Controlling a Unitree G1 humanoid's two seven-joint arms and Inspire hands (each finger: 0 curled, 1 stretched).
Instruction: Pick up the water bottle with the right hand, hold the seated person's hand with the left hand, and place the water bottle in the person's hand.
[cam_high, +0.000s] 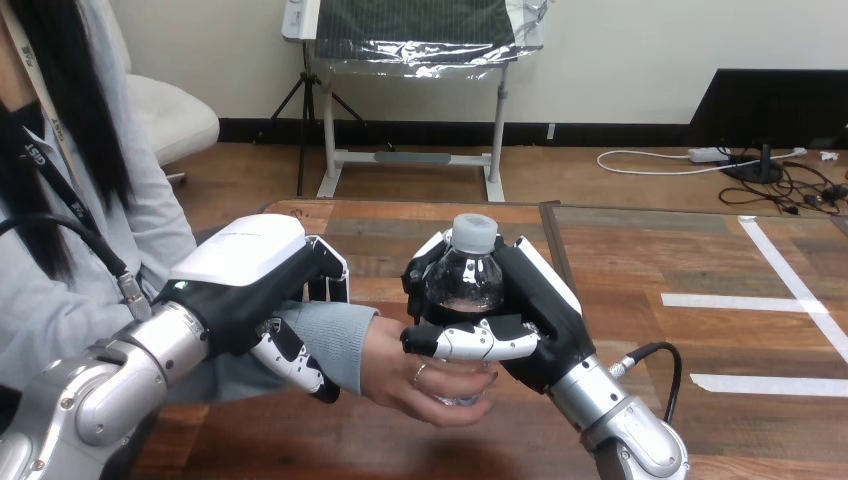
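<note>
Right hand clasps the clear plastic, pale-capped water bottle, its base in the person's hand. Left hand grips the person's sleeved wrist. Early release risks toppling, as the person's grasp looks loose.

Head cam looks fwd & down across table, close in
</note>
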